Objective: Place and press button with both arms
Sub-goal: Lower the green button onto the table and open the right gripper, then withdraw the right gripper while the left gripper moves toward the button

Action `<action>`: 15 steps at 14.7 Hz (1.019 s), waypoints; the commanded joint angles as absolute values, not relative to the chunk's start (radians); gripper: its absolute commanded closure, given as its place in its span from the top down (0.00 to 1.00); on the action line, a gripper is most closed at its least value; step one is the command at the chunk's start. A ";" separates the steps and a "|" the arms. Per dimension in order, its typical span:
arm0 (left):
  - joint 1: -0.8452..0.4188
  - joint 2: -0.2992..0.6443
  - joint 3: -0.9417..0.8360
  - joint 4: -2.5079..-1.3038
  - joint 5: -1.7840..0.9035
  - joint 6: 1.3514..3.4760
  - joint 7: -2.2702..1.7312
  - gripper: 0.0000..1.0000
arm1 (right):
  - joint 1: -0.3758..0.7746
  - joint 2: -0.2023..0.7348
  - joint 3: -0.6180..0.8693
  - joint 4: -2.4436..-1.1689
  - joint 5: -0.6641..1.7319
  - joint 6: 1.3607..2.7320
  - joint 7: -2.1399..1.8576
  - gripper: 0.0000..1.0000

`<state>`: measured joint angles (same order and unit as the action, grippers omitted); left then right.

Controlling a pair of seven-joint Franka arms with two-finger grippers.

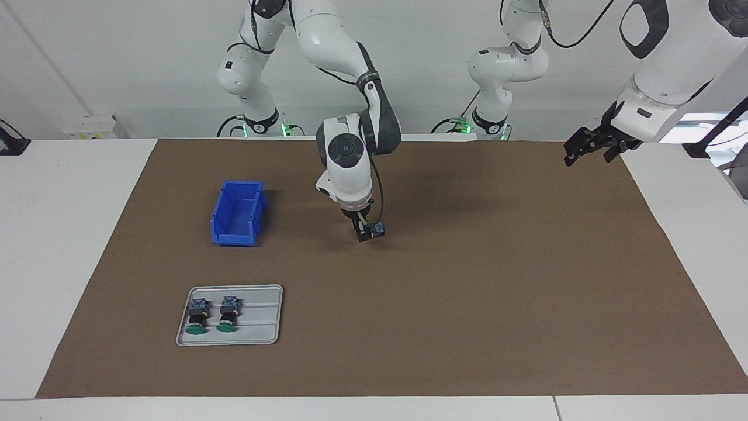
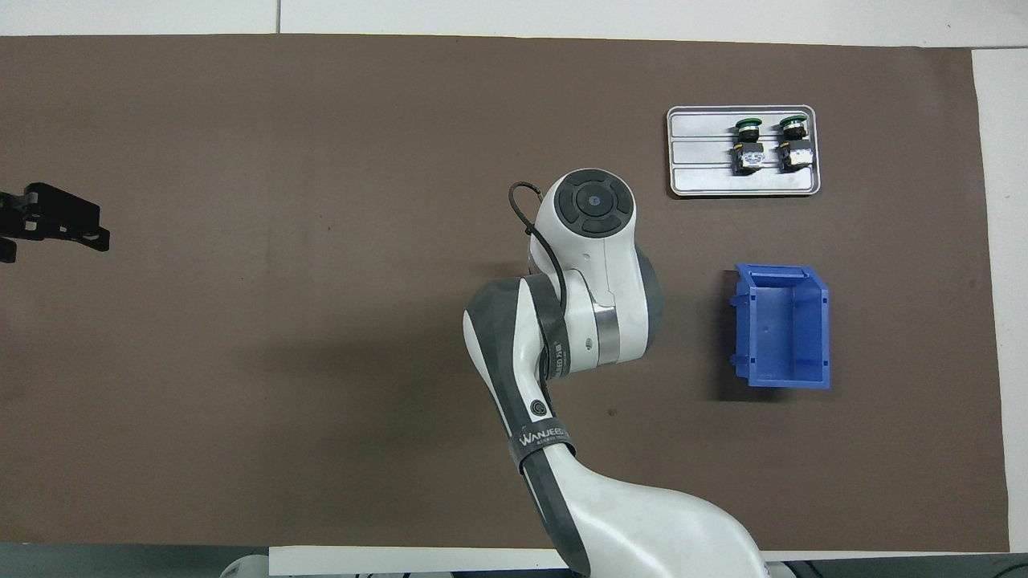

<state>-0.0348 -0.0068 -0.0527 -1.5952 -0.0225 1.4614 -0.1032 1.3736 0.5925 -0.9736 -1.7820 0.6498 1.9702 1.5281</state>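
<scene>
One button (image 1: 378,228), at the right jaws mid-mat, might have toppled if dropped tilted; their grip was unclear, while the left jaws waited spread, well apart.

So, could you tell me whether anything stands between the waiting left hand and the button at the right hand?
Nothing visible does. The left hand waits open over the mat's edge, and only bare brown mat lies between it and the button at the right hand mid-mat.
</scene>
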 commanded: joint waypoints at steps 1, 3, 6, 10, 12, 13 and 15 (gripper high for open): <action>-0.040 -0.026 -0.049 -1.626 -0.034 1.505 -0.165 1.00 | 1.390 0.595 -0.997 -1.787 0.638 1.971 1.485 0.82; -0.049 -0.023 -0.051 -1.626 -0.034 1.541 -0.318 1.00 | 1.381 0.592 -1.009 -1.786 0.548 1.963 1.293 0.84; -0.095 -0.025 -0.058 -1.629 -0.037 1.546 -0.535 1.00 | 1.339 0.530 -1.097 -1.782 0.542 1.956 0.935 0.91; -0.190 -0.014 -0.057 -1.632 -0.044 1.632 -1.169 1.00 | 1.249 0.439 -1.182 -1.726 0.522 1.830 0.587 0.91; -0.276 0.021 -0.055 -1.618 -0.043 1.652 -1.404 1.00 | 1.177 0.401 -1.183 -1.681 0.471 1.778 0.464 0.91; -0.323 0.052 -0.055 -1.614 -0.041 1.654 -1.499 1.00 | 1.140 0.384 -1.175 -1.669 0.456 1.763 0.407 0.91; -0.418 0.133 -0.055 -1.567 -0.041 1.693 -1.763 1.00 | 1.071 0.327 -1.158 -1.652 0.451 1.727 0.306 0.91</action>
<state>-0.3351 0.0551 -0.0682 -1.6092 -0.0365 1.6535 -1.5433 1.1319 0.3866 -1.1941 -1.6709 0.4769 1.7631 0.3881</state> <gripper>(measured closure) 0.000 0.093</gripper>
